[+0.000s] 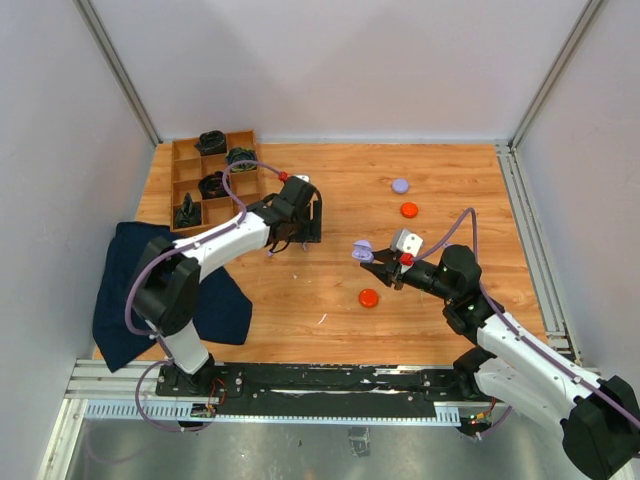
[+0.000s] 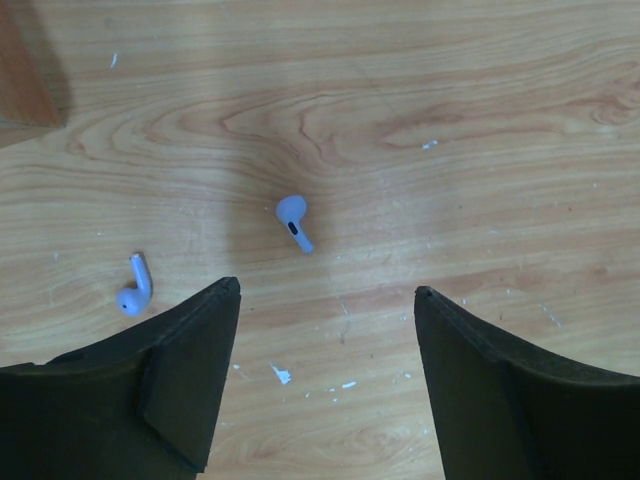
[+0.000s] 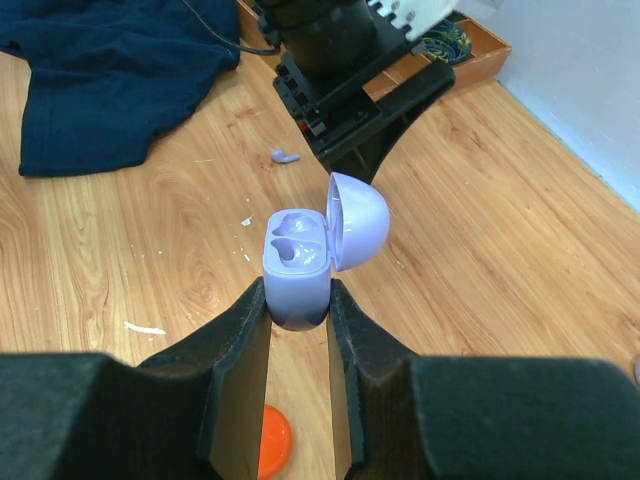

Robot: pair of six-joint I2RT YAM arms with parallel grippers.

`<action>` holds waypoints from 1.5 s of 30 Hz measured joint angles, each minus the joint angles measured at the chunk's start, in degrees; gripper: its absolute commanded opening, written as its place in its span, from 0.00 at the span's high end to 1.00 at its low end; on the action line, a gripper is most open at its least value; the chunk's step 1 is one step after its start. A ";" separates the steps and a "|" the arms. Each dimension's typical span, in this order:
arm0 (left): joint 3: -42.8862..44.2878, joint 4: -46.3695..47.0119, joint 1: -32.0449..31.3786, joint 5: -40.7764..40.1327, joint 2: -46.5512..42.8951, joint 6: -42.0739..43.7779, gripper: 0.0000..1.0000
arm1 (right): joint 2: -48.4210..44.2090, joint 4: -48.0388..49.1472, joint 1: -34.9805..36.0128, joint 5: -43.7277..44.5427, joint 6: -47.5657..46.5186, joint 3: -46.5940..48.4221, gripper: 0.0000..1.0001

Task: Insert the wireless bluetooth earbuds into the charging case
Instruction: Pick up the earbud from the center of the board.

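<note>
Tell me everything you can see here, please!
Earbuds: two, lavender, lying on the wood below the left claw.
Charging case: one, lavender, lid open, in the right claw.
Orange-red discs: two, right half of the table.
Lavender disc: one, far right area.
Cloth: one, dark blue, left edge.
Tray: one, wooden, far left corner.
Black bundles: about four, in the tray.
Left claw: black, open, empty.
Right claw: black, shut on the charging case.
</note>
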 measured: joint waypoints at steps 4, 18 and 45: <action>3.76 -1.70 0.35 -0.68 5.14 -1.07 0.33 | -0.44 -0.04 0.00 0.04 0.00 -0.11 0.98; 11.04 -5.46 1.57 -3.15 16.37 -5.11 0.52 | -1.70 -0.15 0.00 0.02 0.02 -0.96 0.97; 12.63 -6.73 2.16 -2.80 19.76 -5.09 0.76 | -3.10 -0.13 0.00 0.04 0.04 -1.01 0.97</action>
